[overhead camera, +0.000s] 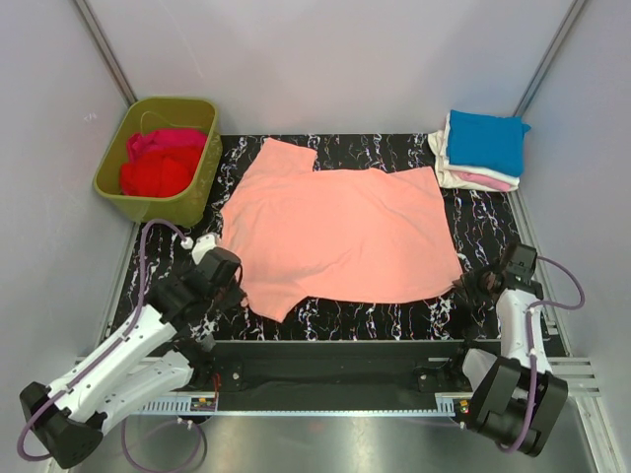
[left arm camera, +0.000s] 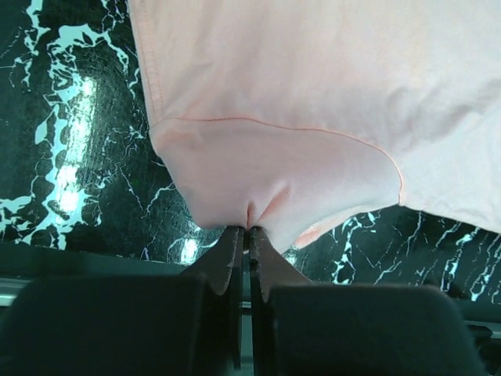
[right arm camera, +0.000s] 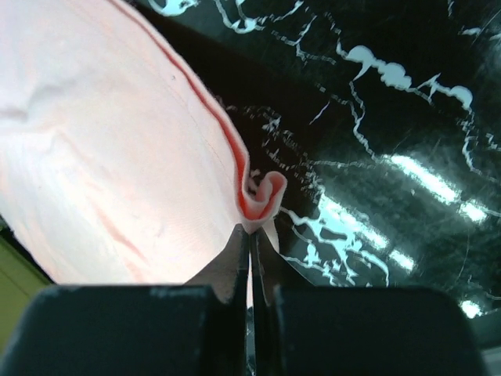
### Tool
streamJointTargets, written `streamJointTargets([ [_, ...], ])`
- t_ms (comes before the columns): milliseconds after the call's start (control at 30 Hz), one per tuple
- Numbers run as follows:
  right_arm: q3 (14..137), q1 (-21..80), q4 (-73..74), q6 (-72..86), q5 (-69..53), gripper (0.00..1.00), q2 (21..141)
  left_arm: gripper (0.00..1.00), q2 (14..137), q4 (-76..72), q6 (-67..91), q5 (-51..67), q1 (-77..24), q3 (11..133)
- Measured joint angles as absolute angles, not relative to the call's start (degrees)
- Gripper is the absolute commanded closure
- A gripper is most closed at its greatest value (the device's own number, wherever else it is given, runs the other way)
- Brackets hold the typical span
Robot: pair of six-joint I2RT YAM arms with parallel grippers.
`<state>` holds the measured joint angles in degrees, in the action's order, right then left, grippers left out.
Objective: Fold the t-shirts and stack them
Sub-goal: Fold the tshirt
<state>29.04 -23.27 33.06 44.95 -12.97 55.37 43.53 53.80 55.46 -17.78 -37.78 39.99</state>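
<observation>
Top external view: the salmon tee (overhead camera: 340, 232) lies spread flat on the worktop (overhead camera: 483, 222), collar end to the left and hem to the right. Everything else sits off its far corners. The tub (overhead camera: 158, 207) with red tees (overhead camera: 158, 172) is beyond the far-left corner, and the folded stack (overhead camera: 483, 168), topped by a blue tee (overhead camera: 488, 141), is just past the far-right one.

Both claws sit at the salmon tee's near edge. The left claw (left arm camera: 246, 231) is pinched tight on the lip of the near sleeve, with cloth puckering into the jaws. The right claw (right arm camera: 250, 231) is closed on the near hem corner, where the stitched edge curls into a small roll (only a sliver of cloth lies between the jaws, so this looks the weaker hold).

The cloth looks like thin cotton: light, limp and not at all fragile. It would probably sag between two holds and drag on the worktop rather than keep its shape. The seamed edges, cuff and hem, seem the best places to grip, since the doubled cloth gives more to bite on. Keeping the two holds well apart should leave the near edge taut for the fold. A shallow bite could slip out under tension.
</observation>
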Motion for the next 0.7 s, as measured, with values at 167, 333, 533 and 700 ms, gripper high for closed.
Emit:
streamJointTargets([
  [167, 30.52, -23.27, 37.54, 44.75, -15.25, 1.00, 50.85, 1.00, 42.02, 57.82, 55.20, -17.78, -37.78, 43.20],
  [333, 34.52, -23.27, 40.84, 44.58, -17.74, 1.00, 50.41, 1.00, 42.24, 61.89, 53.76, -17.78, -37.78, 48.90],
  [533, 37.91, -23.24, 42.41, 44.51, -19.88, 1.00, 52.71, 0.98, 48.31, 65.80, 49.30, -18.04, -37.67, 58.46],
  [700, 45.21, -22.57, 41.08, 43.70, -22.13, 1.00, 62.22, 0.97, 58.13, 66.15, 43.11, -18.00, -35.20, 66.15],
])
